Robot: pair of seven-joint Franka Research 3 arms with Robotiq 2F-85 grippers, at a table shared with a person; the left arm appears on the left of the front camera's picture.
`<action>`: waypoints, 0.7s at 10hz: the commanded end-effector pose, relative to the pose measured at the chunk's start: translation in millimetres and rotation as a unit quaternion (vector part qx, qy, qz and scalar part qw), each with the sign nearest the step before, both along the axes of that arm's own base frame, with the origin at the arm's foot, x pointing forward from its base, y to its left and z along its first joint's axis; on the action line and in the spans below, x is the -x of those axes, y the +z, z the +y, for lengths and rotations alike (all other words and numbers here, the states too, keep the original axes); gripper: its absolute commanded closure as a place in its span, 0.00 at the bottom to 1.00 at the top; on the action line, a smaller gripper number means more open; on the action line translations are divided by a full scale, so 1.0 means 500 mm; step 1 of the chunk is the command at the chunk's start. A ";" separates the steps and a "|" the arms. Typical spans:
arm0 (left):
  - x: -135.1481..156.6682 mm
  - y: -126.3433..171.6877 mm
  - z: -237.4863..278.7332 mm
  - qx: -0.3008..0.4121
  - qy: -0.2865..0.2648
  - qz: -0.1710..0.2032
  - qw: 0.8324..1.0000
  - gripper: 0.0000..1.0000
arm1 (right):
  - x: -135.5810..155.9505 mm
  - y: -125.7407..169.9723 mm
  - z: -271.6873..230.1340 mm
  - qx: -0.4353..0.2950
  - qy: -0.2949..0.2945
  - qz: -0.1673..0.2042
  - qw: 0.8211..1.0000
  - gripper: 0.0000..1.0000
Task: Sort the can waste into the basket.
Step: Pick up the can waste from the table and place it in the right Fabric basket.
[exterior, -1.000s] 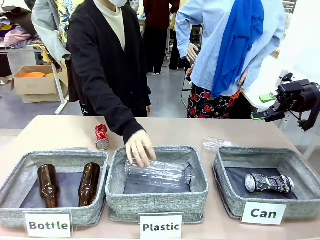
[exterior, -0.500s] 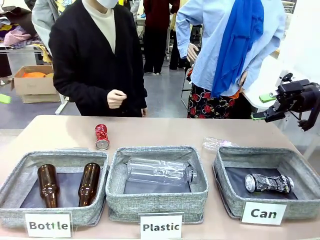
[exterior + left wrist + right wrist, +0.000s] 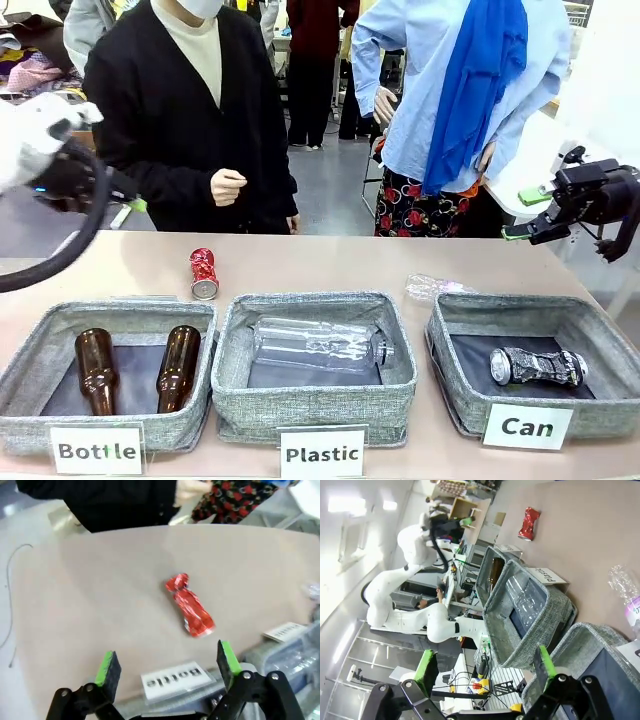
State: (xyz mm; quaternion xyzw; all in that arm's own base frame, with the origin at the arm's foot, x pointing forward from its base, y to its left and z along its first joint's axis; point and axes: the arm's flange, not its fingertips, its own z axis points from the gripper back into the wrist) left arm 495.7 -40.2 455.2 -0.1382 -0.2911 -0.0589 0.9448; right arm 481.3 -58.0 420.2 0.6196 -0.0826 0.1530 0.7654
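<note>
You have a smooth, matt tan worktop. The red can near its far edge is crumpled glossy metal with a silver end. The black can carries shiny silver print and a bright metal end. It lies on the dark matt lining of the basket, which is rough grey woven cloth. The basket's label looks like white paper. The brown bottles are glossy glass, and the clear bottle is thin shiny plastic.

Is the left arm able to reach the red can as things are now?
Probably yes. The red can lies alone on the bare table behind the Bottle bin. The open left gripper looks at it from above, and the person's hand is held off the table.
</note>
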 end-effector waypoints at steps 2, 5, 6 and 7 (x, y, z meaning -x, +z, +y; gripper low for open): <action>-0.156 -0.051 -0.046 -0.045 -0.020 0.085 0.995 0.00 | 0.005 0.004 -0.003 0.004 0.007 -0.009 1.000 0.00; -0.212 -0.090 -0.075 -0.028 -0.017 0.114 0.993 0.00 | 0.005 0.004 -0.003 0.004 0.007 -0.009 1.000 0.00; -0.208 -0.092 -0.078 -0.017 0.009 0.145 0.989 0.00 | 0.005 0.004 -0.003 0.004 0.007 -0.009 1.000 0.00; -0.202 -0.111 -0.072 -0.034 -0.023 0.101 0.994 0.00 | 0.005 0.004 -0.003 0.004 0.007 -0.009 1.000 0.00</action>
